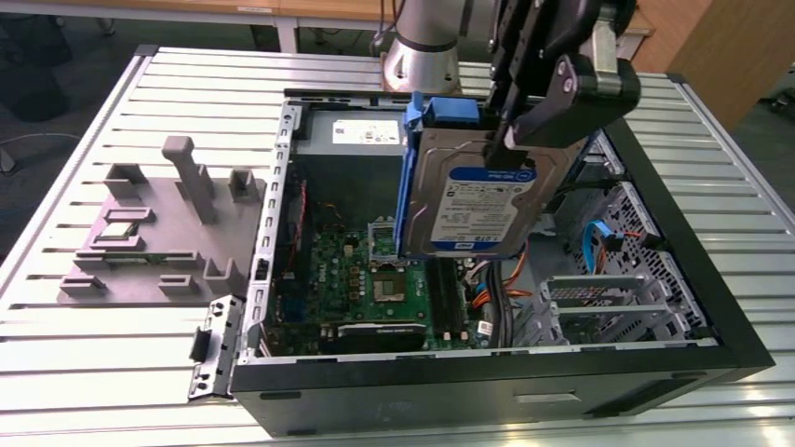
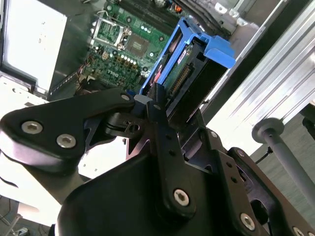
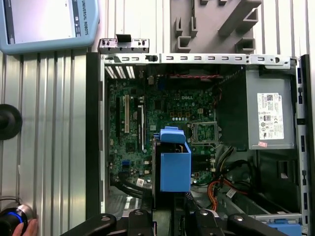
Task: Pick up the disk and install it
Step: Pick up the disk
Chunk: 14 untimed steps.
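Silver-and-blue, the disk (image 1: 478,205) hangs at 6 o'clock from my end effector (image 1: 509,154), which is clamped on its upper end; long axis near upright, above the open computer case (image 1: 497,377), over the motherboard (image 1: 372,279). In the exterior view the metal drive cage (image 1: 609,298) sits toward 4 o'clock of the disk, apart.

all three views look down on the motherboard (image 1: 360,272) (image 2: 118,53) (image 3: 162,105).
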Each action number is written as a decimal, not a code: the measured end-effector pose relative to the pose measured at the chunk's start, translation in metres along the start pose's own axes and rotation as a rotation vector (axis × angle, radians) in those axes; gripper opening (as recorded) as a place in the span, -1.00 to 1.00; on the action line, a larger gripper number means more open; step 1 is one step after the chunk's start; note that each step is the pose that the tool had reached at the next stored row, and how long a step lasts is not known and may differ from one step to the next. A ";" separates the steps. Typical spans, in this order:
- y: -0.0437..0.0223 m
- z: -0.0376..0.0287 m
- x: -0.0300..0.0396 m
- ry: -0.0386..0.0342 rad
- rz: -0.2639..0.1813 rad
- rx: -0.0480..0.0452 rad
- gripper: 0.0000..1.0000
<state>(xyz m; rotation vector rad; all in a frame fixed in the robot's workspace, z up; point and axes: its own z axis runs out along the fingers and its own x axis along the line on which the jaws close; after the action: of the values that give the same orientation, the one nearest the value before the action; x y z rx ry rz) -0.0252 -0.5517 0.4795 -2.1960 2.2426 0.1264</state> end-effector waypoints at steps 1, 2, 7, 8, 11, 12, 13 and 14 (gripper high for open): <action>-0.0022 -0.0001 -0.0001 0.0000 0.000 0.0000 -0.30; -0.0042 -0.0002 -0.0001 0.0001 0.000 0.0000 -0.30; -0.0063 -0.0003 -0.0002 0.0000 0.000 0.0000 -0.30; -0.0063 -0.0003 -0.0002 -0.0001 0.000 0.0000 -0.30; -0.0083 -0.0004 -0.0002 0.0001 0.000 0.0000 -0.30; -0.0096 -0.0005 -0.0002 0.0000 0.000 -0.0001 -0.30; -0.0108 -0.0005 -0.0003 0.0000 0.000 0.0000 -0.30; -0.0114 -0.0006 -0.0003 0.0000 0.000 0.0000 -0.30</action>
<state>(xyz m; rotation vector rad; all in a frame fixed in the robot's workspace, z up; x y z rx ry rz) -0.0139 -0.5517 0.4794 -2.1961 2.2425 0.1264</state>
